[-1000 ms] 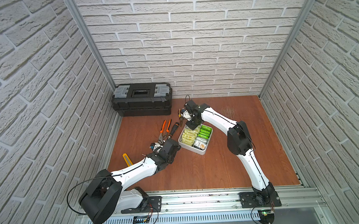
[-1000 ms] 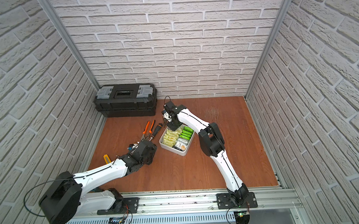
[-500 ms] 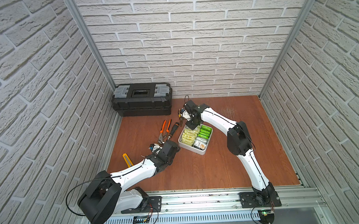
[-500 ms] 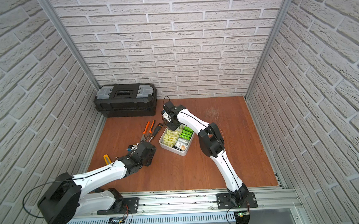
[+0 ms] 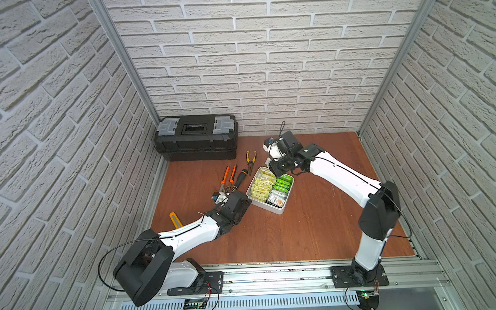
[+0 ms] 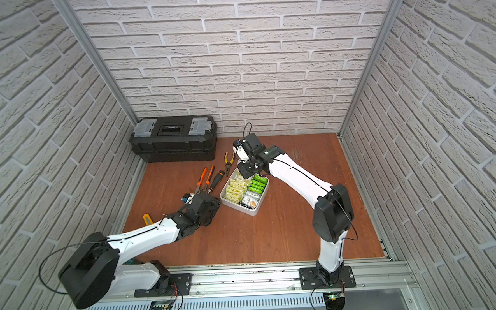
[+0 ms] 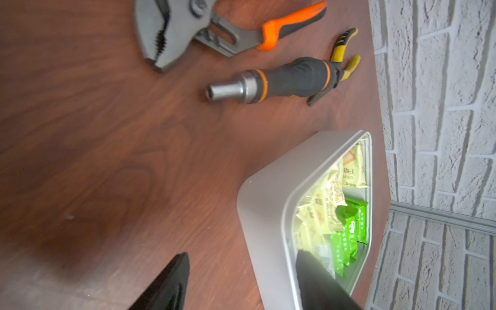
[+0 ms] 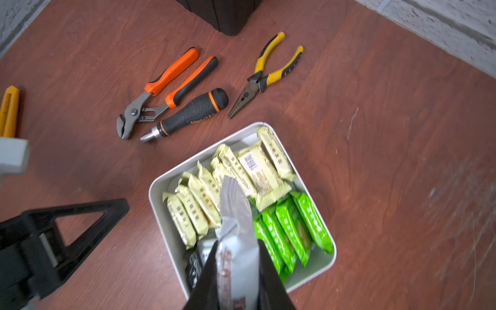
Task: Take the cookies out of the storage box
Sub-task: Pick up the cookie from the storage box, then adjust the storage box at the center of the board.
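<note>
The right hand point(image 8: 237, 247) pinches one white-and-silver cookie packet point(image 8: 233, 204) by its end, long axis pointing straight out from the fingers above the storage box point(image 8: 189, 167). The other cookies point(image 8: 268, 171) lie in rows inside it, mid-bench point(image 8: 375, 134). The left hand point(image 7: 243, 253) gapes, straddling the box wall.

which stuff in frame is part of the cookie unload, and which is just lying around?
Job:
- storage box
- pale yellow packets and green packets inside it
- white packet pinched in the right tool
- left tool, open, straddling the box wall

Lying about:
- black toolbox
- orange-handled pliers
- screwdriver
- yellow-handled pliers
- yellow utility knife
</note>
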Controlling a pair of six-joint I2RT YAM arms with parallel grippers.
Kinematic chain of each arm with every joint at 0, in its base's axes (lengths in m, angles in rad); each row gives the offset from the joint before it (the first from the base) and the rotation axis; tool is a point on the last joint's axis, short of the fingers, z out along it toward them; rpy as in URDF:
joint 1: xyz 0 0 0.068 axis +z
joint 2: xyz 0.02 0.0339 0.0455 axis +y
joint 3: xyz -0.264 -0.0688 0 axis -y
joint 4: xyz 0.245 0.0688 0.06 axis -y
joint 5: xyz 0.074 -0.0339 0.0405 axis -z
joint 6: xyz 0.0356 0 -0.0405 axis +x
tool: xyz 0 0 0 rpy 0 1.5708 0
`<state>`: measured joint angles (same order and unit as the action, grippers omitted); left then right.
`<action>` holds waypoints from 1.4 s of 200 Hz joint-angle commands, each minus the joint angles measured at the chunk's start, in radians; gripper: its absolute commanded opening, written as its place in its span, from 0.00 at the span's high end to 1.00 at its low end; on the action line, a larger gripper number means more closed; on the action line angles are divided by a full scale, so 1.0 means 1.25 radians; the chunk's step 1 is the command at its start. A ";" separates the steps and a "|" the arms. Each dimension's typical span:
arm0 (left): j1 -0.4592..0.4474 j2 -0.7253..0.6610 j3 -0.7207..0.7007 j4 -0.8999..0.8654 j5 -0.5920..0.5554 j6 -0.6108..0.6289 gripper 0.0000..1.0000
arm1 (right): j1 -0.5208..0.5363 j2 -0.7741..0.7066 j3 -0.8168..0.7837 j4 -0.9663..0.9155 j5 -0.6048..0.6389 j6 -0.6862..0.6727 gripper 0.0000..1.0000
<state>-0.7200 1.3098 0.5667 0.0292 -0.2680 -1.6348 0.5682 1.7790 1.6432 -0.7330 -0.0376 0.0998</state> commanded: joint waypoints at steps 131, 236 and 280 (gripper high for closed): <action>0.018 0.218 0.203 -0.129 0.135 -0.032 0.68 | -0.041 -0.292 -0.314 0.112 -0.018 0.231 0.92; 0.075 0.357 0.431 -0.336 0.256 0.380 0.89 | -0.046 -0.474 -0.432 0.101 -0.025 0.399 0.94; 0.089 0.483 0.604 -0.430 0.271 0.530 0.90 | -0.046 -0.560 -0.546 0.111 -0.049 0.509 0.94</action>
<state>-0.6266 1.8332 1.2476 -0.4526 0.0406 -1.1152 0.5148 1.1381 1.0290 -0.6094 -0.0818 0.6342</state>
